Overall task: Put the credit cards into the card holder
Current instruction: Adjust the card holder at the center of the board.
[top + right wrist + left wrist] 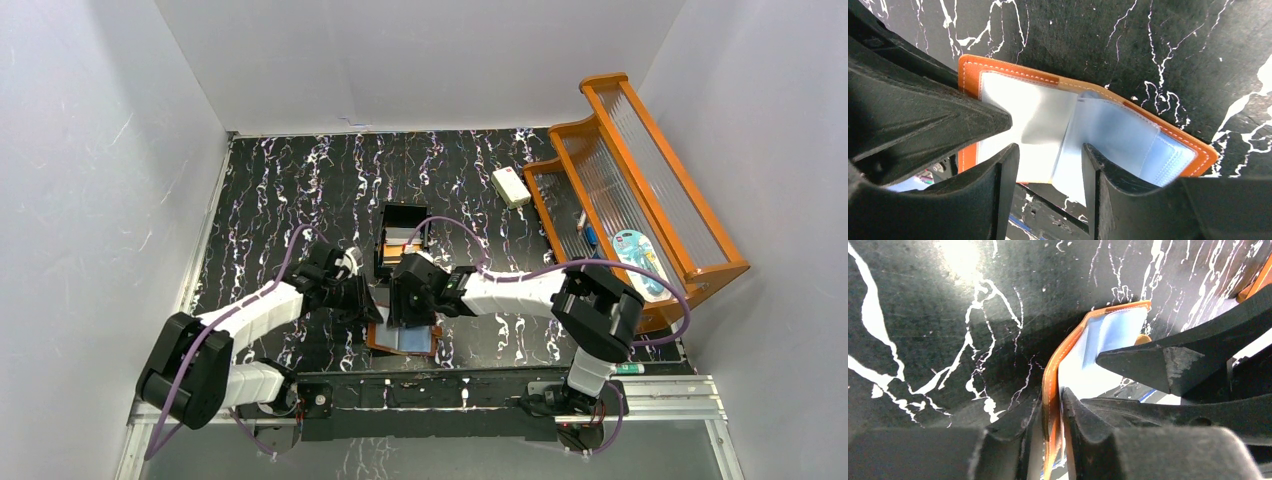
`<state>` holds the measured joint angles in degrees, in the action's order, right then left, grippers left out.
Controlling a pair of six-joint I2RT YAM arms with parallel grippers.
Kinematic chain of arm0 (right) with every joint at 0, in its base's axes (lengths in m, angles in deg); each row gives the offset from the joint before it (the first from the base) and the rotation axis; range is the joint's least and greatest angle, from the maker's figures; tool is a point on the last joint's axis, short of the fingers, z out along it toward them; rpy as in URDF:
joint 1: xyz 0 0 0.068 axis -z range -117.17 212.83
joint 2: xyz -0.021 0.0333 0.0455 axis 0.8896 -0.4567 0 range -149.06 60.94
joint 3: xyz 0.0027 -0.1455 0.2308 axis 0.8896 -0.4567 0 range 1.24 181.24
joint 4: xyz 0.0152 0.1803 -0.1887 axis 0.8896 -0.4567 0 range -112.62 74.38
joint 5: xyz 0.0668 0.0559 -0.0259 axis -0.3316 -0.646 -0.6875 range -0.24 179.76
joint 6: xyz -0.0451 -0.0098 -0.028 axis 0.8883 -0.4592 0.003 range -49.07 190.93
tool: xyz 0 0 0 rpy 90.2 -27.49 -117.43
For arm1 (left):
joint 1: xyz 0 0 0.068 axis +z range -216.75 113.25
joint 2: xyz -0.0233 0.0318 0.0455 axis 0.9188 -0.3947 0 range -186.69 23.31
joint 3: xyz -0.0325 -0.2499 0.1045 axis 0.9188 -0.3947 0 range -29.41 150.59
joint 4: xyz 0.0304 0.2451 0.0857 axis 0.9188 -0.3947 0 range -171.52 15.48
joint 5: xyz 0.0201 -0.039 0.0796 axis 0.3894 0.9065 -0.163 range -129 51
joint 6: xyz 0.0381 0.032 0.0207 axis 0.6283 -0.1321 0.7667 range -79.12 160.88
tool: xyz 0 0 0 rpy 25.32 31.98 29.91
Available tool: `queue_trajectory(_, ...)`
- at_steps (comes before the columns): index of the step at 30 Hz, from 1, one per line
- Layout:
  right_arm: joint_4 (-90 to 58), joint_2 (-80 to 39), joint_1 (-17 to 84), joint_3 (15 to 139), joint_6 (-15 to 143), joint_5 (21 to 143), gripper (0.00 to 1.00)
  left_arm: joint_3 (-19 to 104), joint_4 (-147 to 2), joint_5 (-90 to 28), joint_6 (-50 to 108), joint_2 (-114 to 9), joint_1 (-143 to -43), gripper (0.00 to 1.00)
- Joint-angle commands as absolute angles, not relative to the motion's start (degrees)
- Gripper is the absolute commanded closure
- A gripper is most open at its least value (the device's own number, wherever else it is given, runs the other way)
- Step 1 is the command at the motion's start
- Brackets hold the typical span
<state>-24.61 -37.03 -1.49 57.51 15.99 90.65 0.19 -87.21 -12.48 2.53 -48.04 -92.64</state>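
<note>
The card holder [405,340] lies open near the table's front edge, brown outside with pale blue-grey slots [1128,135] inside. My left gripper [1053,400] is shut on the edge of its brown cover [1052,375]; it sits at the holder's left in the top view [365,300]. My right gripper [1048,152] is open just above the holder's middle fold, with nothing between its fingers, and shows in the top view [408,312]. A white card-like sheet [1033,120] lies on the holder's left half. More credit cards [397,244] stand in a black box.
The black compartmented box [402,218] stands just behind the grippers. A white block [511,186] lies further back right. A wooden rack [640,190] with small items fills the right side. The table's front edge and a metal rail [500,395] are close below the holder.
</note>
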Motion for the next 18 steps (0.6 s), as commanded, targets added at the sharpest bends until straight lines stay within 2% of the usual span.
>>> queue_trajectory(1, -30.63, -33.3, -1.86, 63.03, 21.34, 93.9, 0.41, 0.51, -84.97, -9.98, 2.45, -47.14, -93.21, 0.91)
queue_trajectory(3, -34.78, -31.13, -1.63, 66.34, 25.95, 98.17, 0.4, 0.47, -84.96, -9.8, 2.35, -45.99, -93.29, 0.99)
queue_trajectory(7, -39.42, -28.51, 2.13, 71.88, 37.44, 102.66, 0.37, 0.17, -85.13, -10.55, 2.21, -44.35, -93.29, 1.0)
queue_trajectory(11, -36.39, -28.25, 7.02, 74.88, 51.89, 103.44, 0.37, -0.08, -85.58, -10.47, 2.27, -45.38, -93.32, 1.0)
queue_trajectory(18, -22.67, -27.29, 9.24, 70.67, 86.49, 99.07, 0.36, -0.33, -85.76, -12.28, 1.16, -44.75, -93.3, 0.89)
